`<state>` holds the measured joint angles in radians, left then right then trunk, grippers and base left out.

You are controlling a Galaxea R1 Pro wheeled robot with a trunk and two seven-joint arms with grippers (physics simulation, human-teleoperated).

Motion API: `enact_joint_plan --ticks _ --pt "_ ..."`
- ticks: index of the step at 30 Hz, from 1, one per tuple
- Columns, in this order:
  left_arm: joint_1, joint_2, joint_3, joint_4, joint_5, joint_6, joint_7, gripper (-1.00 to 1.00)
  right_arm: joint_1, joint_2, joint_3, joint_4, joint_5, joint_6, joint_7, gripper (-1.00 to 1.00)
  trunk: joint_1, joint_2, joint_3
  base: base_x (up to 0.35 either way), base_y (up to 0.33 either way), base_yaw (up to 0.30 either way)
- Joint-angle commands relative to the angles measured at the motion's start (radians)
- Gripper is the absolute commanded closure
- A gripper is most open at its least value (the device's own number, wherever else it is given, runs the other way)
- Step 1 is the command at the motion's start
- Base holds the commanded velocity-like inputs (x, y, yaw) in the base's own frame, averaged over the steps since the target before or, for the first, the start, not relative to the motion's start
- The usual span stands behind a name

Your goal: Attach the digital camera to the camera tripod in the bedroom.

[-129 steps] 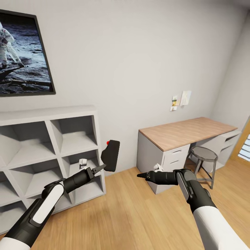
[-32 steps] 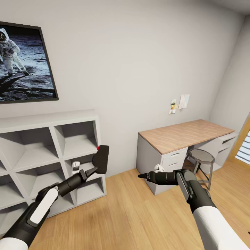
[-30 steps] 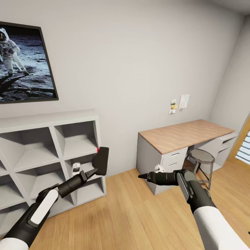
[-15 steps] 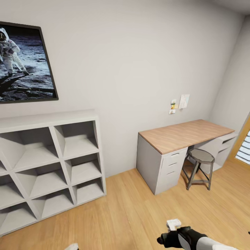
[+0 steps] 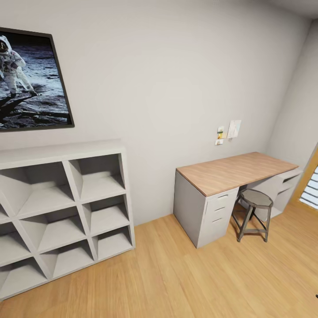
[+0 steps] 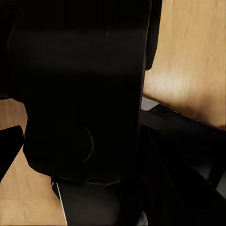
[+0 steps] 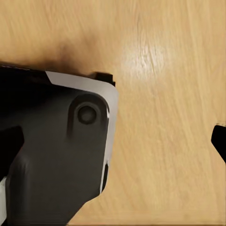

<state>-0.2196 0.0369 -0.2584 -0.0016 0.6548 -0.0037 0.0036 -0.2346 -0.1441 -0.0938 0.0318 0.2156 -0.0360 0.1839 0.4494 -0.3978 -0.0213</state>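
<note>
The digital camera is a black body right in front of the left wrist view, hanging over the light wood floor. My left gripper is shut on it, with one dark fingertip showing beside it. My right gripper is open and empty, one fingertip at the picture's edge, and hangs low over the floor beside a black and grey part of my own body. The camera tripod is out of view but for the tip of a leg at the head view's lower right edge. The head view looks across the bedroom at a pale grey wall.
A white cube shelf stands at the left under a framed astronaut picture. A wooden-top desk with drawers and a round stool stand at the right. A window frame shows at the far right. Wood floor lies in front.
Both arms have dropped out of the head view, and the camera went down with the left gripper. The head view itself has held still over the last second.
</note>
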Motion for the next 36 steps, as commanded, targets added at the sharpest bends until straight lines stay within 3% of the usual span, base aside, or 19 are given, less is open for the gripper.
enact_joint_plan --ticks 1,17,26,32,36 --pt "0.002 0.0 -0.009 0.0 0.006 -0.007 -0.001 1.0 0.002 0.0 -0.009 0.003 0.009 -0.008 0.002 -1.0 0.001 -0.002 -0.002 0.0 0.0 0.0" --pt "0.012 0.002 -0.007 -0.001 0.008 -0.047 -0.001 1.0 0.02 0.0 -0.013 0.002 0.008 -0.029 0.004 -1.0 0.001 -0.002 -0.002 0.0 0.0 0.0" --pt "0.012 0.005 -0.005 -0.001 0.027 -0.05 -0.001 1.0 0.02 0.001 -0.016 0.003 0.006 -0.022 0.001 -1.0 0.001 -0.002 -0.002 0.0 0.0 -0.097" --pt "0.012 0.003 -0.005 -0.001 0.029 -0.05 -0.001 1.0 0.02 0.001 -0.017 0.003 -0.035 -0.021 -0.02 -1.0 0.001 -0.002 -0.002 0.0 0.0 -0.267" --pt "0.012 0.002 -0.005 -0.001 0.029 -0.05 -0.001 1.0 0.02 0.0 -0.021 0.004 -0.088 -0.023 -0.066 -1.0 0.001 -0.002 -0.002 0.0 0.0 -0.283"
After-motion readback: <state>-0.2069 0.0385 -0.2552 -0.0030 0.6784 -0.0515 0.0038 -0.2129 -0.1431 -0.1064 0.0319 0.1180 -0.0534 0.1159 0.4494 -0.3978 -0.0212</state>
